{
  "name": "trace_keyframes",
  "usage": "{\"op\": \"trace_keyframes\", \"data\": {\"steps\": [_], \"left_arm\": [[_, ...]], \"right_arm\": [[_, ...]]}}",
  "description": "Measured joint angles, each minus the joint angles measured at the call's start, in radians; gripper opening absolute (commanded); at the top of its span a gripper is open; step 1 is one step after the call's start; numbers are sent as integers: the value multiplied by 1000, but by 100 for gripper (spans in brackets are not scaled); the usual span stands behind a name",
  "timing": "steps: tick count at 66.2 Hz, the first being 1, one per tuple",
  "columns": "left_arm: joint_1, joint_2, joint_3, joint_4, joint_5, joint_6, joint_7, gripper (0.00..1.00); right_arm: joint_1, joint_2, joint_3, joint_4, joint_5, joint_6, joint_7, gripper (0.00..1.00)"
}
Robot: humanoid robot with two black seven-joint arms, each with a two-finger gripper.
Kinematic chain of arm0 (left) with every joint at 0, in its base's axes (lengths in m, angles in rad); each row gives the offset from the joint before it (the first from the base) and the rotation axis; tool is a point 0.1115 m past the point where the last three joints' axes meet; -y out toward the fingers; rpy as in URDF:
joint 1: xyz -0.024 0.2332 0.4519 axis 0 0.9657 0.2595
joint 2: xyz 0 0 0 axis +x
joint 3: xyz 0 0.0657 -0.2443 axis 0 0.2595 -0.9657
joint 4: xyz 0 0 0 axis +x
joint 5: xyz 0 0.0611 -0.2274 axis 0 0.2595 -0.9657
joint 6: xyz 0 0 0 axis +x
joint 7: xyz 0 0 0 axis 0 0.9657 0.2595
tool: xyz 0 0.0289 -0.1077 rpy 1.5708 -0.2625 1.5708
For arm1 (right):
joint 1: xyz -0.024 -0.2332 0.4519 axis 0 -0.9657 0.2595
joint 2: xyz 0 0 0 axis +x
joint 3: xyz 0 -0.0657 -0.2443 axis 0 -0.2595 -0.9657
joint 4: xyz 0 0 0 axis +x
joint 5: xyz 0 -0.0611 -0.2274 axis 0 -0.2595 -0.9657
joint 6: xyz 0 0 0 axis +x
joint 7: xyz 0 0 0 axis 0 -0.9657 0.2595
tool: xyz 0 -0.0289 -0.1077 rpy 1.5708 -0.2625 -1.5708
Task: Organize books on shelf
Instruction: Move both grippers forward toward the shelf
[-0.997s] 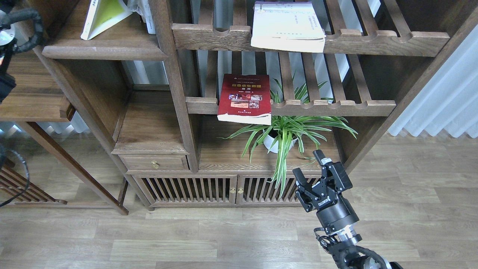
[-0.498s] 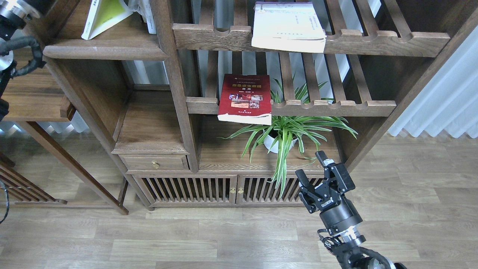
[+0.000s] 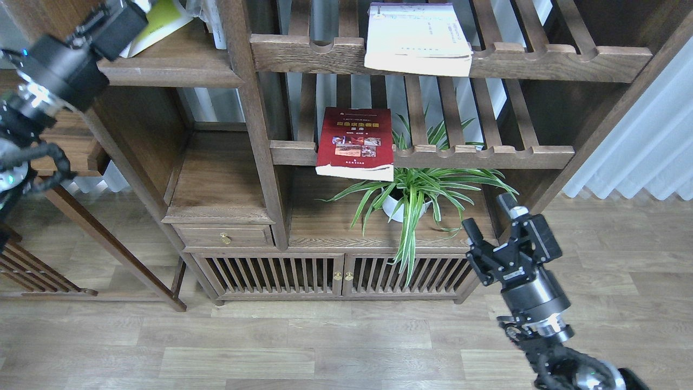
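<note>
While the lime-yellow paperback [image 3: 157, 19] sits on your solid dark-brown plank shelf [image 3: 162, 70] | red [image 3: 355, 142], white [image 3: 417, 38] books remain on slatted racks | right gripper [image 3: 490, 216] jaws open, empty | left gripper [image 3: 116, 21] jaws: cannot tell.

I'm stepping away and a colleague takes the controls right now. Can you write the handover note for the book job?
Right gripper: open, empty, low to the right of the plant.
Left gripper: up at the lime-yellow book on the solid shelf; fingers hidden, grip unclear.
Dark red book: flat on the lower slatted rack, overhanging its front.
White-lavender book: flat on the upper slatted rack.
Done: only the yellow book is on the shelf.
Left: move the other two there.
</note>
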Motion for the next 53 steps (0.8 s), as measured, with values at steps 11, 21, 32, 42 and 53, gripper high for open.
{"op": "trace_keyframes", "data": {"steps": [11, 21, 32, 42, 53], "left_arm": [[140, -45, -38, -2, 1, 0, 17, 100], [217, -126, -71, 13, 5, 0, 89, 100], [223, -174, -92, 35, 7, 0, 103, 100], [266, -241, -143, 40, 9, 0, 104, 100], [290, -277, -164, 64, 9, 0, 104, 100]], "right_arm": [[-1, -27, 51, 76, -1, 0, 0, 97], [6, -25, 100, 109, -4, -42, 0, 97], [7, -6, 105, 111, -18, -78, 0, 97], [6, 36, 107, 111, -42, -90, 0, 97], [5, 117, 107, 112, -77, -89, 0, 97]]}}
